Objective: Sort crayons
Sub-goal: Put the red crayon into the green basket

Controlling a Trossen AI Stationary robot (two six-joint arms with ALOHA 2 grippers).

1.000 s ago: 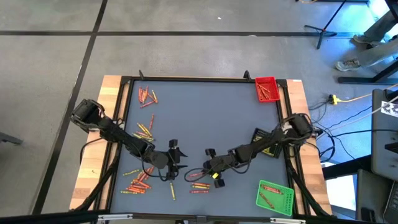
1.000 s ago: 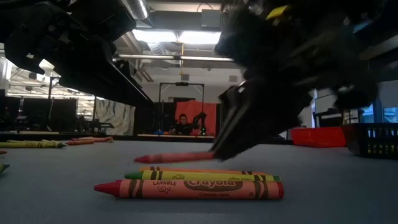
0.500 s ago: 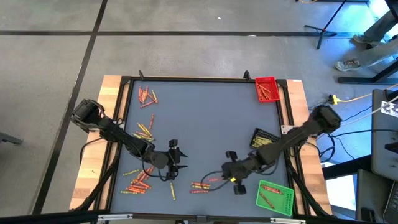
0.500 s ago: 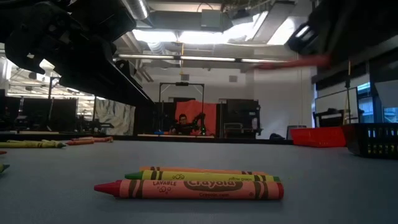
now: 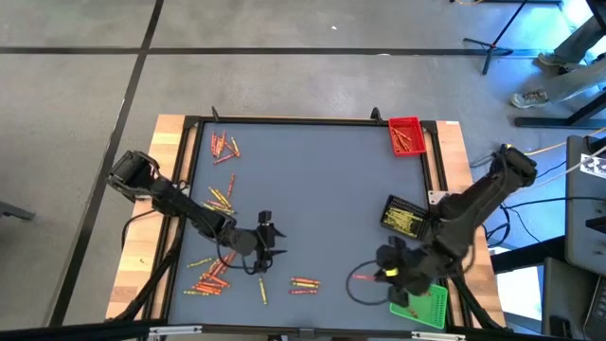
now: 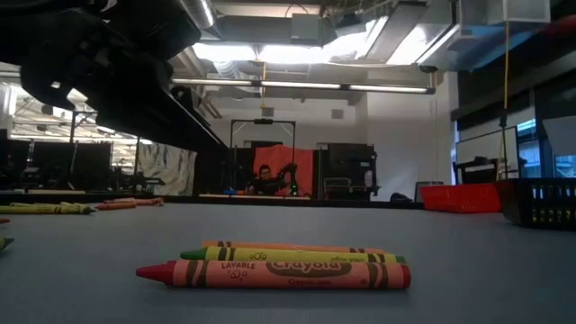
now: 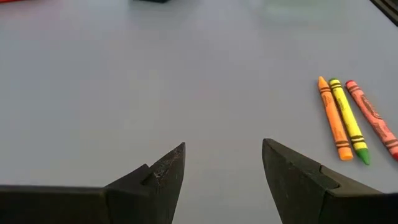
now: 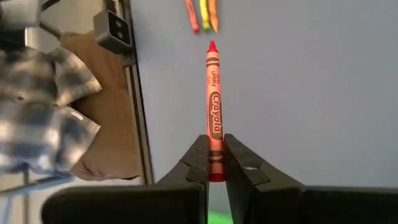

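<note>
Right gripper [image 8: 215,163] pinches a red crayon [image 8: 214,109] by its blunt end, held above the table [image 5: 322,180] at its near right corner, beside the green tray [image 5: 431,308]. Left gripper [image 7: 222,163] waits open-jawed near the middle of the table. Three loose crayons [image 6: 279,263], orange, yellow and red, lie side by side between the grippers.

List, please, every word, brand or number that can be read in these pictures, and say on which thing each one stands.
"Crayola": on the red crayon held in the shut right gripper.
"Crayola": on the red crayon lying on the table, nearest in the low view.
Smaller word before it on that wrapper: "LAVABLE".
Small print on the held crayon: too small to read.
Yellow crayon and orange crayon: no readable text.
</note>
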